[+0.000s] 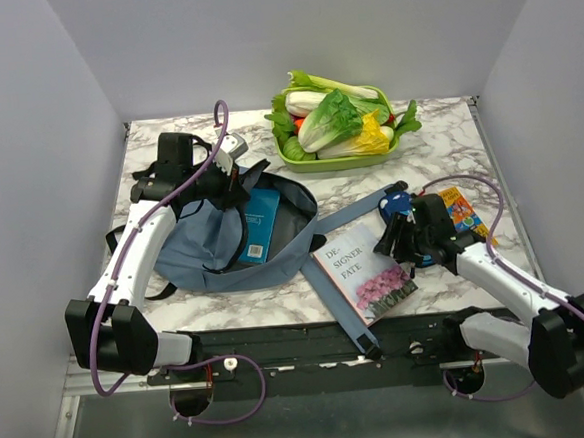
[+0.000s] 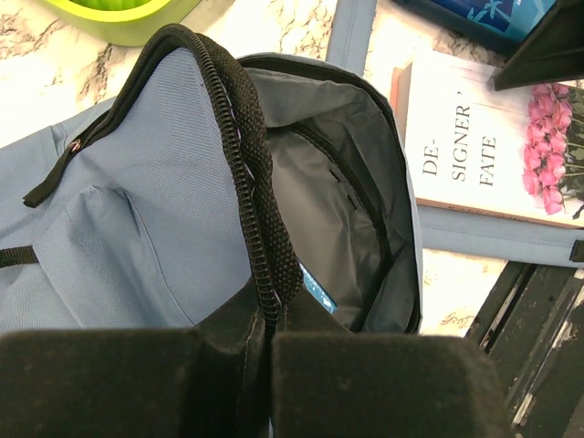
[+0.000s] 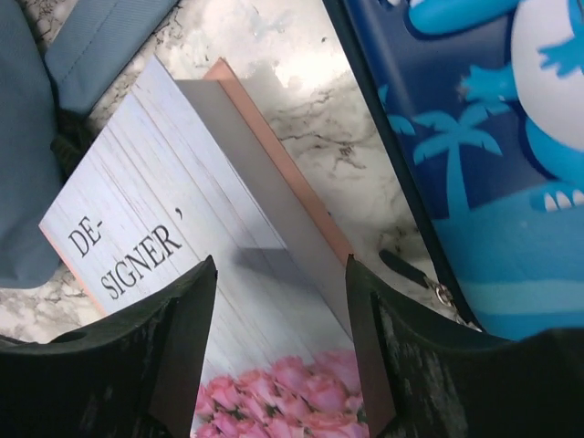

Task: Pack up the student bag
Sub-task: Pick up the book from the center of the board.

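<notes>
Matt cloth student bag (image 1: pixel 199 248) w/ rough webbing handle (image 2: pixel 260 210); book (image 1: pixel 361 269) = smooth paper; table (image 1: pixel 448 153) glossy marble-look.

1. The left gripper (image 2: pixel 269 351) is sitting at the bottom of the frame, and its two black fingers are pinching the zipper edge of the student bag (image 2: pixel 137 201).
2. The bag is gaping open in the middle, and its grey inside is showing.
3. A small blue-green thing (image 2: pixel 317 287) is peeking out deep inside the bag.
4. A white book (image 2: pixel 474 155) with pink flowers is lying at the right, on the marble table (image 2: pixel 292 27).
5. A green tray (image 2: pixel 128 14) is poking in at the upper left.
</notes>
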Controlling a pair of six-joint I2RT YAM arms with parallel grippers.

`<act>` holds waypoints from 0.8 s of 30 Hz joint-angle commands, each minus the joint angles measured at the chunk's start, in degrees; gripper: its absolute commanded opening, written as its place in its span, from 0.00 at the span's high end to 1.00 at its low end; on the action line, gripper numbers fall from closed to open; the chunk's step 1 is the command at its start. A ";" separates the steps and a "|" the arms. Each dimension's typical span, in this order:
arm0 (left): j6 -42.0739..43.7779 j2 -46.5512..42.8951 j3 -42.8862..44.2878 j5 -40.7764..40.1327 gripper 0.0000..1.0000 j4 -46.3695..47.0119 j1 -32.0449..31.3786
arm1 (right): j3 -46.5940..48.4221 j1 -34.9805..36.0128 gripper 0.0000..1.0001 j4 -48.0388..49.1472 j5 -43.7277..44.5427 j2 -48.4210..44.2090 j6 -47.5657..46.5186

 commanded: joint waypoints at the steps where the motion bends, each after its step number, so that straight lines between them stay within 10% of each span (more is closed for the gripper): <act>1: -1.01 -1.69 -0.63 1.73 1.00 1.31 0.11 | -2.72 -0.35 0.33 -5.54 0.86 -5.21 1.51; 24: -2.15 -0.90 -0.54 2.25 1.00 2.80 -0.24 | -7.73 -0.35 0.69 -10.91 -15.40 -24.11 7.05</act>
